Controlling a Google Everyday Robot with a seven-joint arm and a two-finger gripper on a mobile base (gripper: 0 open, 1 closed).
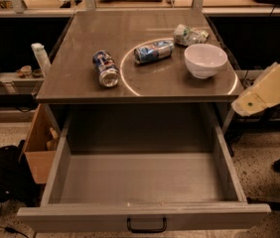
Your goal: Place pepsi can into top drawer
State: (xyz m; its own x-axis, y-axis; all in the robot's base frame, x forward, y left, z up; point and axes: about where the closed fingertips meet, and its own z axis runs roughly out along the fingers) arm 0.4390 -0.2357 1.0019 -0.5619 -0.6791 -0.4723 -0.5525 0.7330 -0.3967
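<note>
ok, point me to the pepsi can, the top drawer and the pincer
pepsi can (105, 69): camera view, on its dark-blue side; it lies on the tabletop.
top drawer (145, 176): camera view, on its bare grey floor; it stands pulled out.
pincer: not in view; only a cream arm segment (266, 89) shows at right.

A white bowl (205, 59) stands on the grey table (80, 43). Beside it a pale blue can (153, 51) lies on its side, and a crumpled wrapper (189, 34) behind. A black backpack (3, 177) and a cardboard box (38, 148) are on the floor at left.

The gripper is not in view.
</note>
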